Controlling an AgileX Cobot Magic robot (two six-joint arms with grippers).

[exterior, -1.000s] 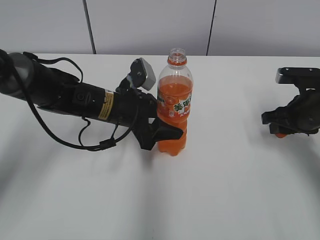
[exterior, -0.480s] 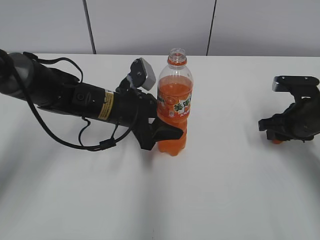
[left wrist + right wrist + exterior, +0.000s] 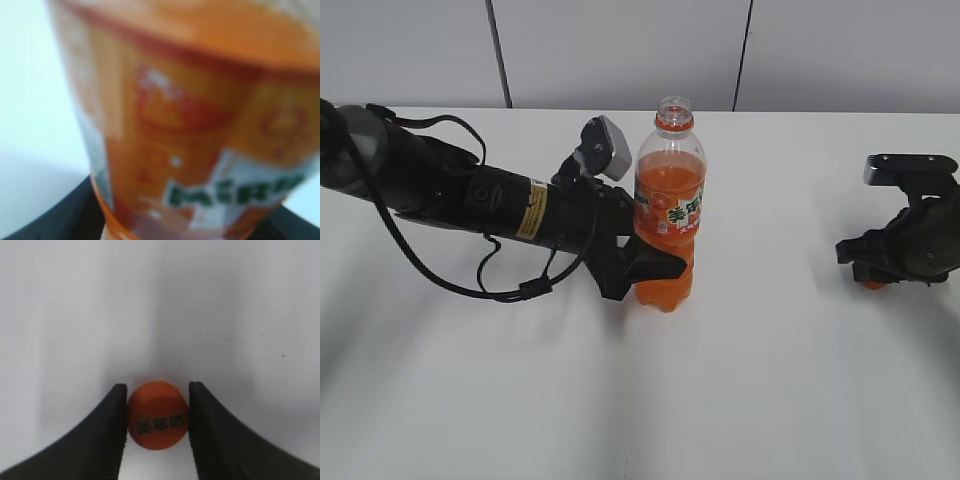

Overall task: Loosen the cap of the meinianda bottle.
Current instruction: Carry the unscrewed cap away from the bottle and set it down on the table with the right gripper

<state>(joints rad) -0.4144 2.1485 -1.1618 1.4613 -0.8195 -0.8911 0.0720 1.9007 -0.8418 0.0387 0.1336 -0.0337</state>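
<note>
Meinianda bottle [image 3: 669, 215] stands upright near the middle of the white table [image 3: 760, 380], its neck open, with the left gripper [image 3: 645, 262] clamped around its lower body. Well apart on the right, the right gripper [image 3: 156, 432] pinches the orange cap [image 3: 158, 421] between its two fingers, low over the table.

A plain white surface [image 3: 770, 400] fills the room's foreground, soft shadows lying across it. Behind it stands a pale grey panelled wall [image 3: 620, 50] with dark vertical seams.
</note>
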